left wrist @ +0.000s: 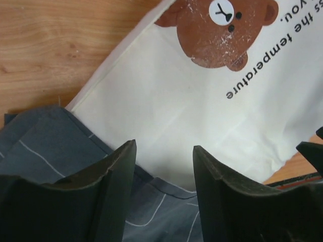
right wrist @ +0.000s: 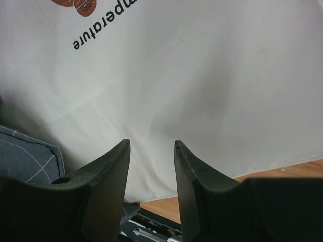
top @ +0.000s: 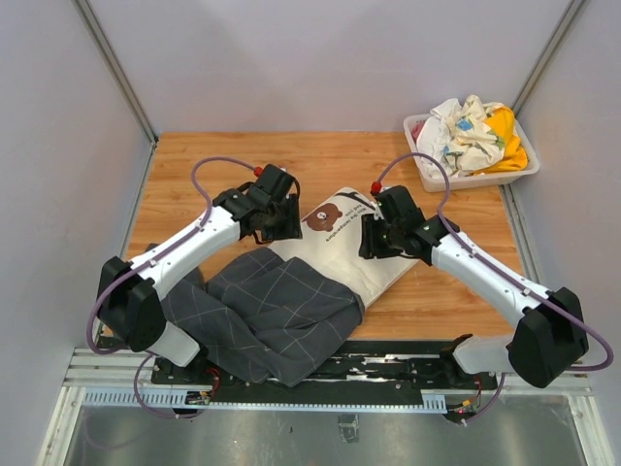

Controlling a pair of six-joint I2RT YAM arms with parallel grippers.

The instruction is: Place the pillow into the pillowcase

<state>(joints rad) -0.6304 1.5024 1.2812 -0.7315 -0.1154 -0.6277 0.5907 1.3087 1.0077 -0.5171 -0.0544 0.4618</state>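
pillow (top: 340,257) centre frame, lower end under pillowcase (top: 272,311) | left fingers (left wrist: 113,191) released | right fingers (right wrist: 106,186) parted, grip unclear

One pillow (top: 340,250), one pillowcase (top: 281,311), one bin (top: 477,180), several crumpled cloths (top: 468,131), two claws: left claw (top: 279,231), right claw (top: 375,249).

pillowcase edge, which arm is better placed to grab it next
Left, probably. The left gripper hangs open over the pillowcase edge on the pillow; the right gripper is over bare pillow, the pillowcase off to its side.
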